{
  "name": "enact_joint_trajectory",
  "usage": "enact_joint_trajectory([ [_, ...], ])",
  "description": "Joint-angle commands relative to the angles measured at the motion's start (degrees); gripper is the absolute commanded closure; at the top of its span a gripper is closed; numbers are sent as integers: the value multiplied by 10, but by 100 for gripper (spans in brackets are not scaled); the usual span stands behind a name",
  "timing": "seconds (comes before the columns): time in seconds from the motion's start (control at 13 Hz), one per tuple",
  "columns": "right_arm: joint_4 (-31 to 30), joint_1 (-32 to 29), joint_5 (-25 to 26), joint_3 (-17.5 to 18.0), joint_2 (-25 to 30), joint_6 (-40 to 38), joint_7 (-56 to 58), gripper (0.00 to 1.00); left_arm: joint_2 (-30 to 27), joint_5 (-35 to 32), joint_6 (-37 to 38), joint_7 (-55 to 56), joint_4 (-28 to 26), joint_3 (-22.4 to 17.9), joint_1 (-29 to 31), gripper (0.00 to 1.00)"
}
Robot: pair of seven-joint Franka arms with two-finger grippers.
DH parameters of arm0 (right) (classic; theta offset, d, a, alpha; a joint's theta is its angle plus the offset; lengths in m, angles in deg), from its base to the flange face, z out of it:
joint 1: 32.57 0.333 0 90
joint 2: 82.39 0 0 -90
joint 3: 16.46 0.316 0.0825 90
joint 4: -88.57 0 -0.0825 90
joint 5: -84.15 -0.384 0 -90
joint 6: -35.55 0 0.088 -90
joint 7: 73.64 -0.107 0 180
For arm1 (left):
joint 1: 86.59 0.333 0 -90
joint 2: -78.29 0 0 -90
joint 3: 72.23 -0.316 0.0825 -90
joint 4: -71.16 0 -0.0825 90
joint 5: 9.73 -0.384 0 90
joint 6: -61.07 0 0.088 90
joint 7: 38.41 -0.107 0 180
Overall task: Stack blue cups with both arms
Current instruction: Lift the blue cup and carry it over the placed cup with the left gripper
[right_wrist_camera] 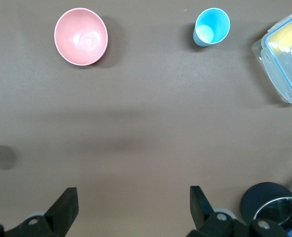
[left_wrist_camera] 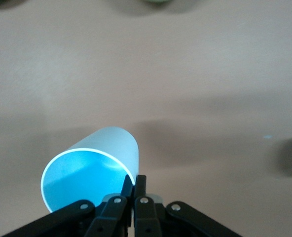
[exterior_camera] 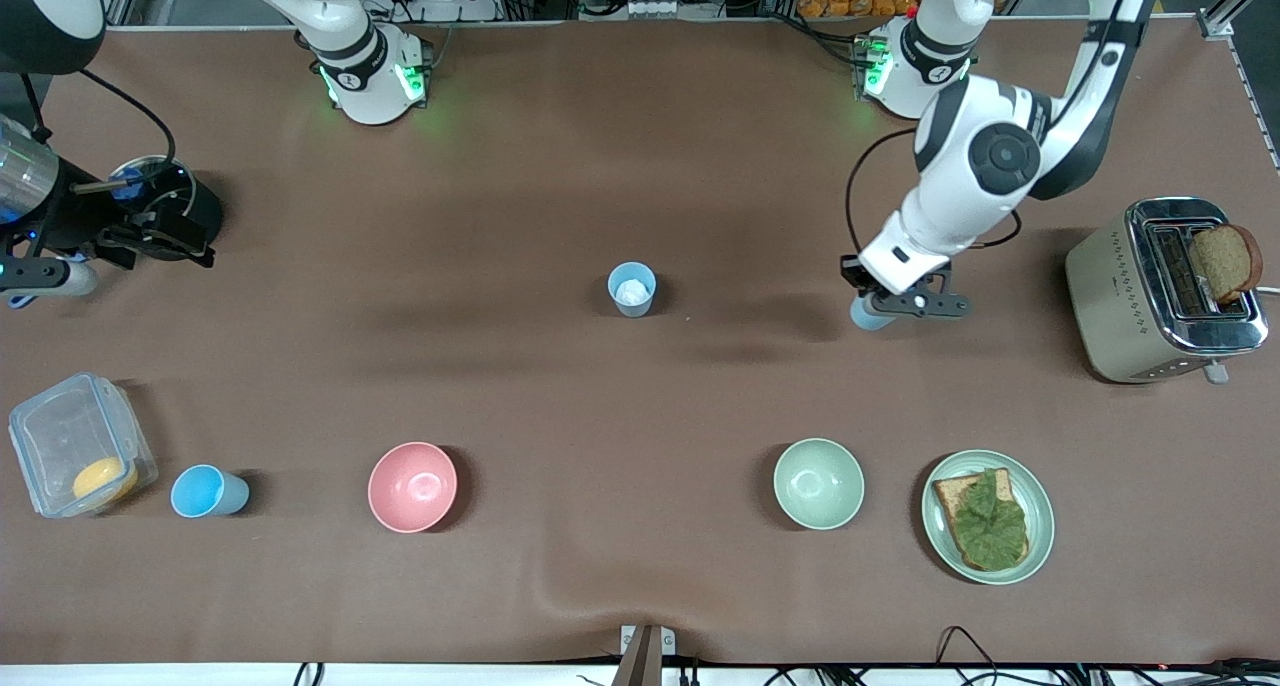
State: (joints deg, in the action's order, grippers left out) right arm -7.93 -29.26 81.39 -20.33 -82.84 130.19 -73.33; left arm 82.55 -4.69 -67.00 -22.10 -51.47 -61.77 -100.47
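Left wrist view: gripper (left_wrist_camera: 134,183) pinching smooth tapered cup (left_wrist_camera: 89,170).

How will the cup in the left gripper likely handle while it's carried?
The cup looks thin-walled and empty, so probably light. The left gripper pinches only its rim, so it may swing or slip. Its smooth plastic and round taper suggest rolling if dropped.
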Motion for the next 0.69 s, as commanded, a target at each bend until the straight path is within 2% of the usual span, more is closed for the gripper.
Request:
enact_joint_trajectory([
  [0.0, 5, -15, 2, 12, -2, -6, -1, 0, 19, 16, 45, 34, 72, -2, -57, 100],
  [0.46, 6, -15, 1, 13, -4, -5, -1, 0, 94, 15, 91, 115, 196, -11, -180, 100],
  [0.61, 5, -15, 1, 12, -4, -6, -1, 0, 125, 16, 92, 166, 226, -28, -229, 100],
])
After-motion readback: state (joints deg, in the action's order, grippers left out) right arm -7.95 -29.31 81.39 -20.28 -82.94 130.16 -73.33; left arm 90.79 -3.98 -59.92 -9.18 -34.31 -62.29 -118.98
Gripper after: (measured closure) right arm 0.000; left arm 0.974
